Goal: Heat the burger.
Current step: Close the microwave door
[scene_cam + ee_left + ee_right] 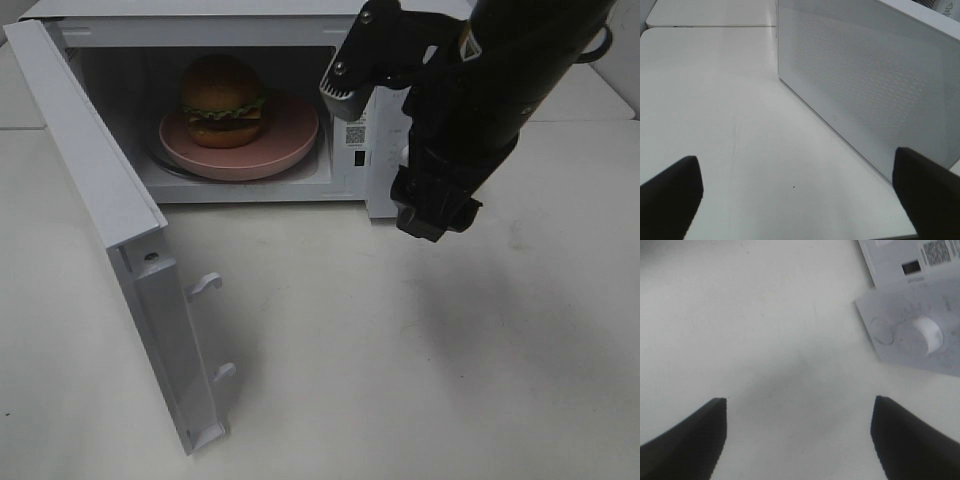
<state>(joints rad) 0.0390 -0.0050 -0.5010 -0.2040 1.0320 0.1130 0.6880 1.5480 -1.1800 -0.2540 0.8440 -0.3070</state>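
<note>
The burger (pixel 222 98), with a brown bun, green lettuce and a dark patty, sits on a round pink plate (pixel 290 140) inside the open white microwave (pixel 200 30). My right gripper (pixel 437 215) (pixel 800 400) hangs above the table just in front of the microwave's control panel (pixel 920 335). Its fingers (pixel 685 445) stand open with nothing between them. My left gripper (pixel 795 160) is open and empty over the bare table, beside the mesh-patterned outer face of the microwave door (pixel 865 85). The exterior high view does not show the left gripper.
The microwave door (pixel 110 200) is swung wide open toward the front left, its two latch hooks (pixel 205 285) sticking out. A white knob (pixel 927 335) sits on the control panel. The white table (pixel 400 360) spreads in front of the microwave.
</note>
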